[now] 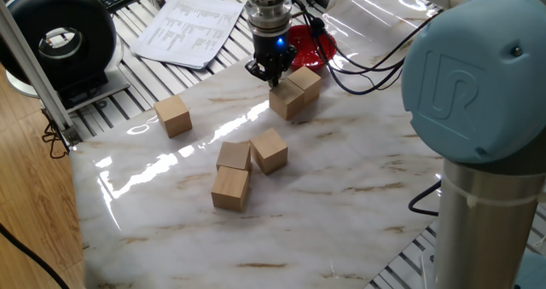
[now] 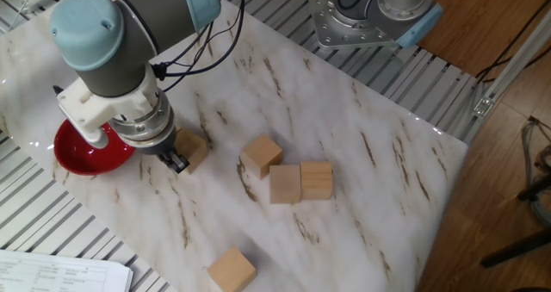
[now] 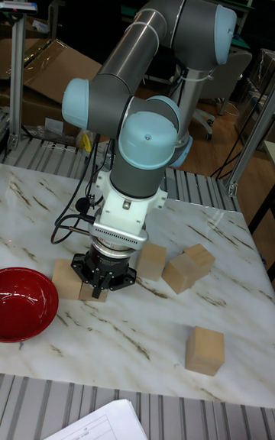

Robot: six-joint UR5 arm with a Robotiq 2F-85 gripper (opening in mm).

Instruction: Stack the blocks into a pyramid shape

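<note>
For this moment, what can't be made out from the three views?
- Claw contact: the tall view shows the jaws, which are shut, but any contact with the blocks cannot be told.
- Pair of blocks by the bowl: the arm covers most of it in the other fixed view and the tall view.
- Printed sheet: text too small.
</note>
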